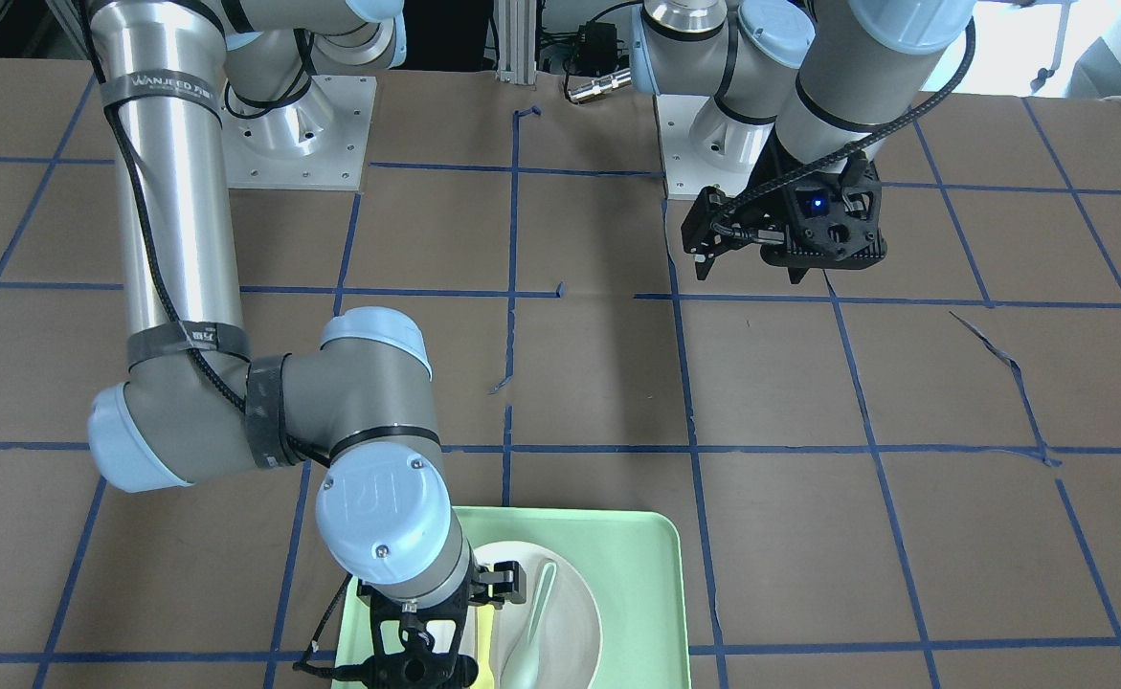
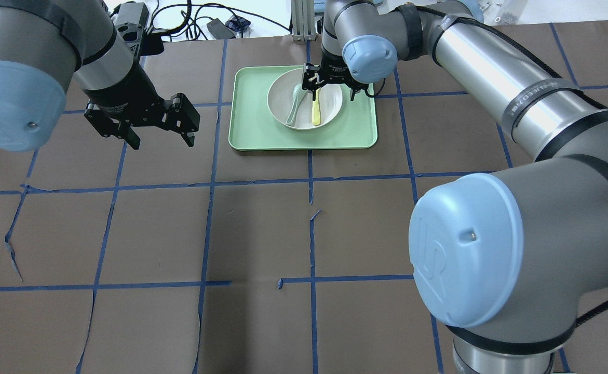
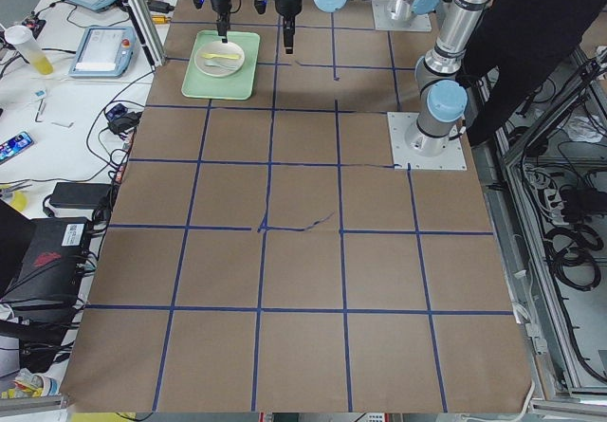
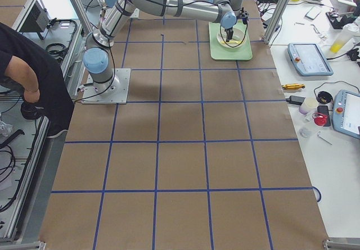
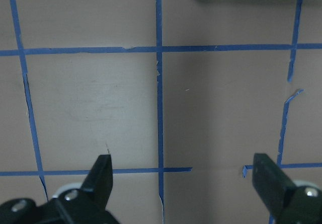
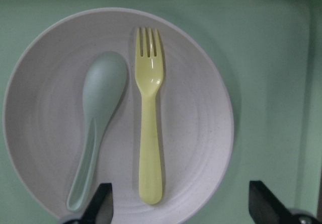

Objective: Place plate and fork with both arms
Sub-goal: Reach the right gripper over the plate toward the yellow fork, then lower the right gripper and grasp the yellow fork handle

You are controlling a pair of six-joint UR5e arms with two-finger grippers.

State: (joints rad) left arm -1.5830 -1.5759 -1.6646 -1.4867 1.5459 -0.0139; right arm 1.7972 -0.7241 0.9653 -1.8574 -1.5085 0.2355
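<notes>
Brown paper gridded with blue tape covers the table (image 2: 262, 234), and the overhead view sets the clock used for it. From 4 o'clock the right arm (image 2: 516, 98) stretches far forward to 12 o'clock, while the left arm (image 2: 39, 52) comes in at 10 o'clock and ends over bare paper. A pale-green tray (image 2: 252, 135) lies flat at 12 o'clock, its long sides running from 9 to 3. The left gripper (image 2: 162, 139) hangs at 9 o'clock of the tray and well apart from it, with its jaws spread wide and nothing between them; its wrist camera shows paper, tape lines and the tray's edge below. The right gripper (image 6: 182, 201) is poised over the tray, jaws also spread wide and empty. In its wrist view one fingertip sits over the 7 o'clock edge of the plate (image 6: 201, 133) and the other over tray beyond the plate's 5 o'clock edge, but whether either touches cannot be told. The plate rests inside the tray, a little toward 1 o'clock of the tray's middle. The fork (image 6: 150, 133) lies in the plate near its centre, tines toward 12 o'clock and handle toward 6 in that wrist view. A grey-green spoon (image 6: 98, 118) lies just beside the fork at its 9 o'clock, apart from it, bowl toward 12 and handle slanting to 7.
</notes>
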